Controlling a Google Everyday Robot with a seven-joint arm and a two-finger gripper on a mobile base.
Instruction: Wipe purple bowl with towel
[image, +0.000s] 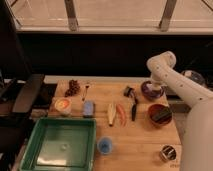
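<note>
The purple bowl (145, 91) was small, round and glossy dark purple. It sat upright near the far right edge of the wooden desk (140, 137), just behind the red bowl (160, 114). Being round, it showed no long axis, and its mouth faced up. The end effector (156, 88) hovered above it from the white arm (172, 85). Whether it was open or closed could not be told.

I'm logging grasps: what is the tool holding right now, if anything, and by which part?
Cannot tell. The tool sits low over the purple bowl, and whatever it may grip there is not visible.
</note>
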